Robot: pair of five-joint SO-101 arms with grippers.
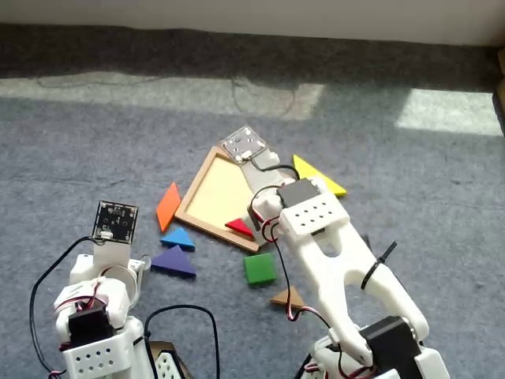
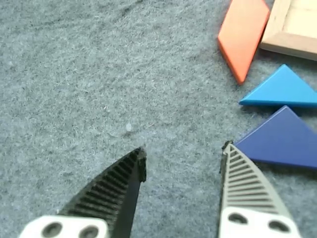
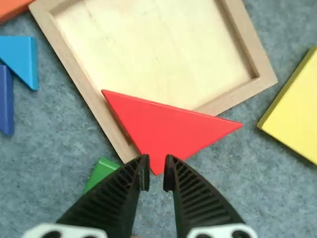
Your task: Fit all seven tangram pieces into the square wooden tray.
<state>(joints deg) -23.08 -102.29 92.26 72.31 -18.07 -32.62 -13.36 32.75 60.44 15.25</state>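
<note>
Grey carpet (image 1: 95, 134) covers the whole work surface, with a sunlit band across the upper part of the high view. The right arm (image 1: 339, 260) rises from the lower right of the frame and leans toward the centre; the left arm (image 1: 95, 316) sits folded in the lower left corner. The square wooden tray (image 1: 215, 193) lies just left of frame centre, turned corner-up like a diamond, its floor bare. The yellow triangle (image 1: 319, 175) lies on the carpet right of the tray, partly hidden by the right arm. The purple triangle (image 1: 173, 261) is below and left of the tray, apart from it. The red triangle (image 1: 239, 227) is held just above the tray's lower rim, part over the inside, part overhanging the carpet. The right gripper (image 3: 155, 166) is clenched on the overhanging corner of that red triangle, jaws nearly together. The orange parallelogram (image 1: 167, 205) lies just beside the tray's left rim. The green square (image 1: 259, 268) sits below the tray's bottom corner. The blue triangle (image 1: 178, 238) lies between the parallelogram and the purple triangle. The brown triangle (image 1: 286, 298), the smallest, is beside the right arm, lower centre. The left gripper (image 2: 184, 151) is released, jaws wide over bare carpet, one tip just beside the purple triangle.
</note>
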